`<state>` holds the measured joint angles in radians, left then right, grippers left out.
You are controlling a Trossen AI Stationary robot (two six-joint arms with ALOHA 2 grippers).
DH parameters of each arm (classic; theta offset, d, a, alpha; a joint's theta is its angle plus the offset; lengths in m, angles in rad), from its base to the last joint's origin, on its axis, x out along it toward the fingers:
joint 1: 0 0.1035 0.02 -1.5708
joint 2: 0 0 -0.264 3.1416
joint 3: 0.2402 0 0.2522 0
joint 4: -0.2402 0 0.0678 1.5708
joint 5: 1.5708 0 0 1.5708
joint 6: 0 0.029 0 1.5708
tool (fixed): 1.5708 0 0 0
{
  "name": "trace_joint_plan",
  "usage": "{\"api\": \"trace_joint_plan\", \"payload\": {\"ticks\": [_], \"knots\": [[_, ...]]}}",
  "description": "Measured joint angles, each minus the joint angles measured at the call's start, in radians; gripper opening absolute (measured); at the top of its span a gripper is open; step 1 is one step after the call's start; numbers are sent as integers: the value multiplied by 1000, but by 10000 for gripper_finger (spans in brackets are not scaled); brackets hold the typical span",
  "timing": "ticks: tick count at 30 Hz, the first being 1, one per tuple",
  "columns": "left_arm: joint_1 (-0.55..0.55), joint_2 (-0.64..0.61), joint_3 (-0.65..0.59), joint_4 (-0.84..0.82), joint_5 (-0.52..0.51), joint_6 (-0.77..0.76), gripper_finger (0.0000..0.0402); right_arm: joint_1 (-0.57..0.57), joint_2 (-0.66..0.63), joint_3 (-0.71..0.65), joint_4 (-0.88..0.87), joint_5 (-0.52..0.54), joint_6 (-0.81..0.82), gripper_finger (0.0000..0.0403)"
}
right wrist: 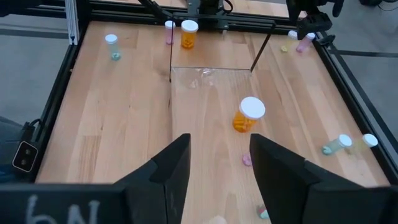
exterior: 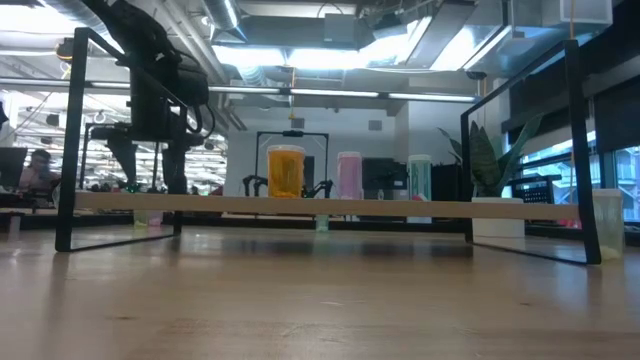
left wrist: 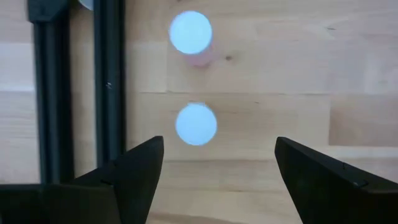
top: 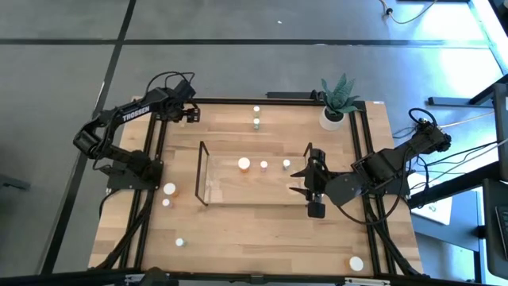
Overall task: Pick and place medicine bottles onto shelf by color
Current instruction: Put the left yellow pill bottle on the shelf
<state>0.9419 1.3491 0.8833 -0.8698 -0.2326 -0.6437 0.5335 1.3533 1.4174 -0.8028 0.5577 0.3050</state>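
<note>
The wooden shelf (top: pixel 208 191) stands mid-table. An orange bottle (top: pixel 244 164), a pink bottle (top: pixel 264 165) and a green bottle (top: pixel 286 164) stand upright on its top. My right gripper (top: pixel 302 182) is open and empty above the shelf's right end, pointing left; the orange bottle (right wrist: pixel 247 116) stands ahead of its fingers. My left gripper (top: pixel 190 117) is open and empty at the table's far left corner. Below it stand two white-capped bottles (left wrist: pixel 196 123), one of them pinkish (left wrist: pixel 190 31).
Loose bottles stand on the table: two near the far edge (top: pixel 256 115), an orange one (top: pixel 169 189) and a pink one (top: pixel 166 202) left of the shelf, one (top: pixel 180 241) near left, one (top: pixel 355 263) near right. A potted plant (top: pixel 336 105) stands far right.
</note>
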Motion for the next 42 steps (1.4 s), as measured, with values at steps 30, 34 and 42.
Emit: {"api": "trace_joint_plan", "payload": {"ticks": [30, 34, 42], "knots": [[0, 168, 0, 57, -43, 50, 299, 0, -1, 0, 0, -1, 1, 168], [0, 168, 0, 58, -43, 50, 282, 0, -1, 0, 0, -1, 1, 168], [0, 168, 0, 62, -43, 50, 243, 0, -1, 0, 0, -1, 1, 168]]}}
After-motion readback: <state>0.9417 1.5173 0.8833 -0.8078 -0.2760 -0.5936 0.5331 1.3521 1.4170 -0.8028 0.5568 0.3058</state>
